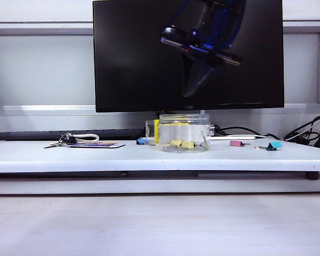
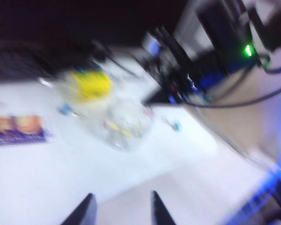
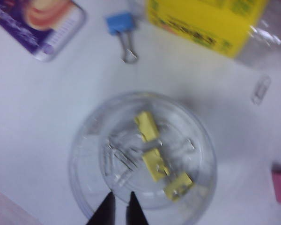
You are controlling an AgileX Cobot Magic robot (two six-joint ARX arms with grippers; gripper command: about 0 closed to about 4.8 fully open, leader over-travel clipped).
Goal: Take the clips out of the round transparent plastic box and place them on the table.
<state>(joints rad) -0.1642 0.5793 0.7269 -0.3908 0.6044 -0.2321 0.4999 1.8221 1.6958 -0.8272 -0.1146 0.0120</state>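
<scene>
The round transparent plastic box stands open-topped at the middle of the white table. Three pale-yellow clips lie on its bottom. My right gripper hangs high above it, in front of the monitor, pointing down. In the right wrist view the clips show inside the box's rim; my right gripper is over the near rim, with a narrow gap and nothing between its fingers. My left gripper is open and empty, far from the blurred box; the exterior view does not show it.
A clear bottle with a yellow label lies on its side just behind the box. A blue clip, a card and keys lie to the left; a pink clip and a teal clip to the right. The monitor stands behind.
</scene>
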